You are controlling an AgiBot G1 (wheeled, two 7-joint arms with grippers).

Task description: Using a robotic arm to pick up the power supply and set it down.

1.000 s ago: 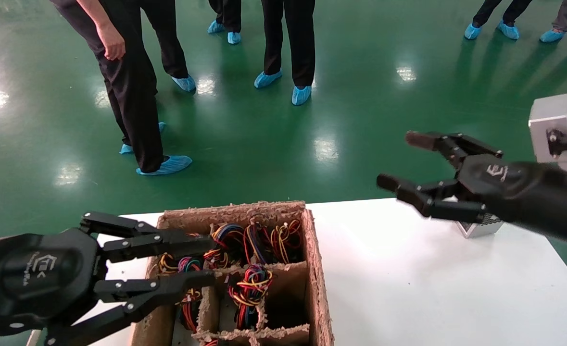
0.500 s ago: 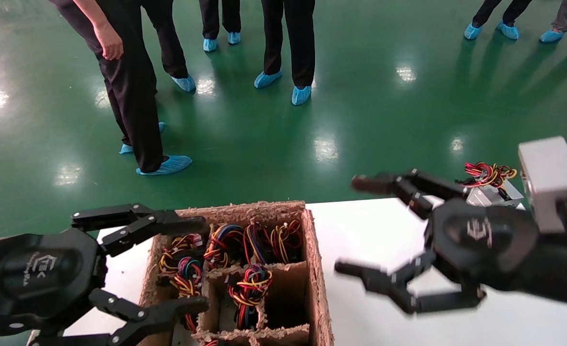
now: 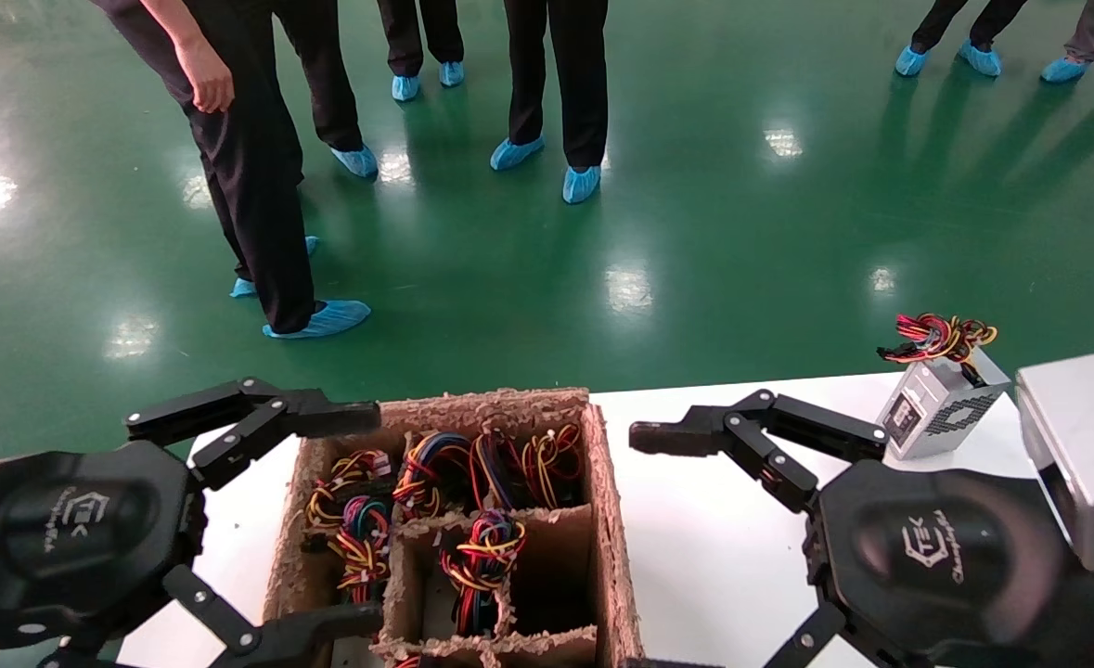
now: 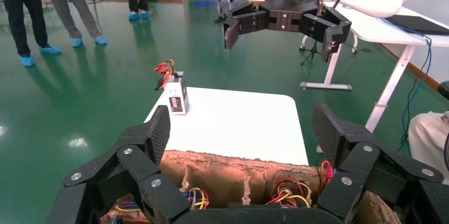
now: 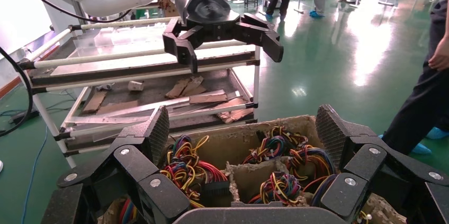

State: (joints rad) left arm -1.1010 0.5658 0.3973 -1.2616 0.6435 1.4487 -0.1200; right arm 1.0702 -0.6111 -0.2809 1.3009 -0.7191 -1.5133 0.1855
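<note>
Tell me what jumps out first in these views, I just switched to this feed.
The brown fibre crate packed with coloured wire bundles sits on the left half of the white table. The left claw and right claw flank it, both wide open and empty. One power supply stands alone at the table's far right corner, wires on top.

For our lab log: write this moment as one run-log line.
power supply: upright on table's far right corner | left gripper: open, over crate | right gripper: open, empty
</note>
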